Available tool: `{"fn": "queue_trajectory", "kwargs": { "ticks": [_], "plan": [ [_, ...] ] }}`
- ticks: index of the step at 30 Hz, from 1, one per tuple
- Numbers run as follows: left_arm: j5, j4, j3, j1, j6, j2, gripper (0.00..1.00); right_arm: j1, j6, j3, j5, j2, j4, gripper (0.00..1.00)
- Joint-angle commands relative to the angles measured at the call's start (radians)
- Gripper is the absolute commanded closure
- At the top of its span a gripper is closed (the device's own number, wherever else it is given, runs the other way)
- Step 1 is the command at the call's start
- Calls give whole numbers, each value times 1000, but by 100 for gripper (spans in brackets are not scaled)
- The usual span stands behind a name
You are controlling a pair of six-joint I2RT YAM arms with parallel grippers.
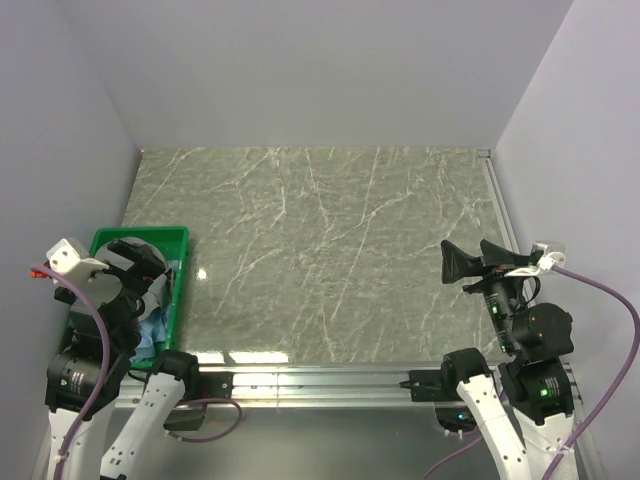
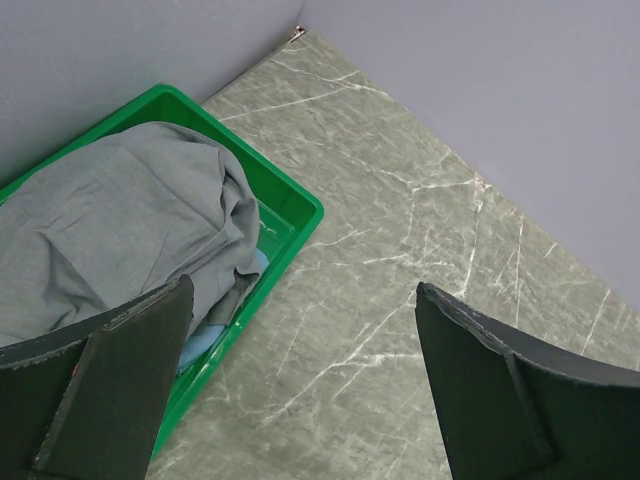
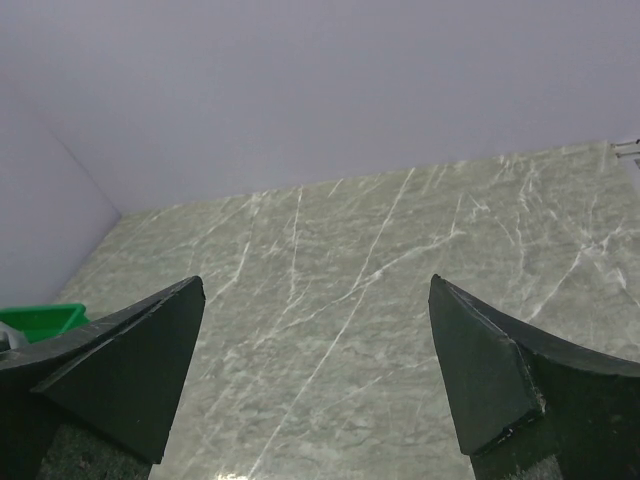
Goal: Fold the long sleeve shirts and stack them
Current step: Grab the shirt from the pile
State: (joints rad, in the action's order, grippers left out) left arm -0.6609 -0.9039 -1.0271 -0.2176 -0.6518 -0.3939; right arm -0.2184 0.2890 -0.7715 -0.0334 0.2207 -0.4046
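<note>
A grey-green marbled table (image 1: 330, 250) carries a green plastic bin (image 1: 177, 290) near its left edge.

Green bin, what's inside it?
A crumpled grey shirt fills most of the bin. Blue cloth peeks out underneath it. How much blue lies below, or whether anything else does, is covered.

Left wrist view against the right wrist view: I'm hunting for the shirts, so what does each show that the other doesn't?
Only the left wrist view shows the grey-green shirt heaped in the green bin, with a bit of the light blue shirt under it. Only the right wrist view shows the far right edge of the table. Both show the marbled top and part of the bin.
</note>
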Motion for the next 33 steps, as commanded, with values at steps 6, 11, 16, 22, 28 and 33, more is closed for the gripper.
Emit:
{"fn": "queue_trajectory", "kwargs": {
  "ticks": [6, 11, 16, 22, 28, 33],
  "plan": [
    [-5, 11, -25, 0, -12, 7, 1, -6, -19, -17, -10, -1, 23, 0],
    [10, 11, -28, 0, -9, -14, 1, -6, -14, -15, -2, 5, 23, 0],
    [29, -42, -42, 1, -43, -144, 1, -6, -25, -37, 4, 42, -6, 0],
    [-23, -50, -19, 0, -58, -365, 1, -6, -21, -25, 30, 54, -8, 0],
    [-127, -2, -5, 53, -91, -591, 1, -9, 1, 1, 76, 34, 0, 0],
    [-86, 117, 12, 254, -26, -747, 1, -16, 18, 28, 108, 17, 19, 0]
  ]
}}
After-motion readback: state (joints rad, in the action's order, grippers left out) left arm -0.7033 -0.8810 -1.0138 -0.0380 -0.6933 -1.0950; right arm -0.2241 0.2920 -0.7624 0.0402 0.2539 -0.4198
